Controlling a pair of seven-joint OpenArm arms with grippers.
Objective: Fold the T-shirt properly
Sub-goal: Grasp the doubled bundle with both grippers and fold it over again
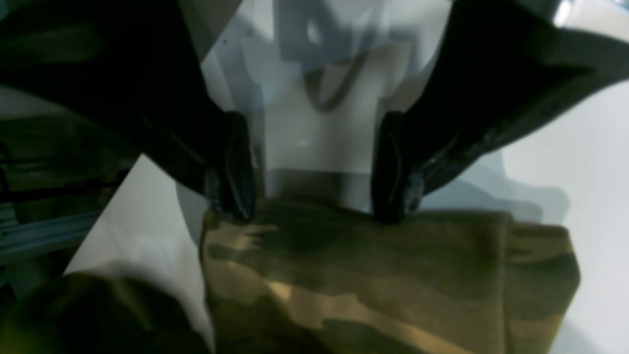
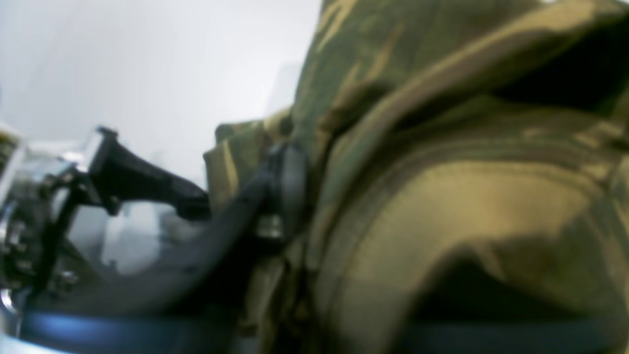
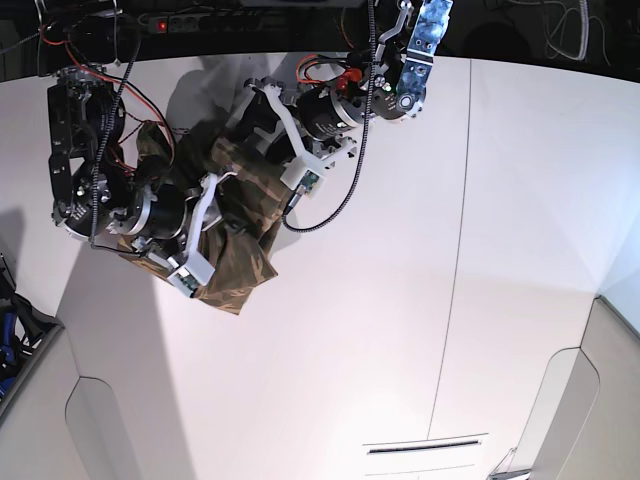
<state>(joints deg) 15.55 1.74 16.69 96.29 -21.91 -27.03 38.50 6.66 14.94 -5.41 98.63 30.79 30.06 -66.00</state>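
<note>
- The shirt (image 3: 235,225) is hanging bunched above the white worktop (image 3: 420,300), near its far edge in the base view, with both arms reaching in over it
- The landmark for all places here is the shirt
- In the base view the shirt is hanging as a crumpled bundle, with one pointed corner trailing towards the near side of the worktop and the rest gathered under the two arms
- The left tool (image 1: 314,196) is standing with its two dark fingers (image 1: 236,172) spread wide apart and nothing gripped between them
- The fingertips of the left tool are touching or hovering just at the folded edge of the shirt (image 1: 373,275); the blur is not letting me say which
- In the left wrist view the shirt is filling the lower part of the picture as a flat folded layer, with bare worktop showing beyond its edge between the fingers
- The right tool (image 2: 236,196) is sitting right against the shirt (image 2: 442,206), with cloth draped around one finger (image 2: 290,187)
- The other finger of the right tool is hidden by the cloth, close to the first
- The right tool is gripping the cloth, though the right wrist view is blurred and cloth is hiding the gap
- In the right wrist view a curved seam is running across the folds of the shirt
</note>
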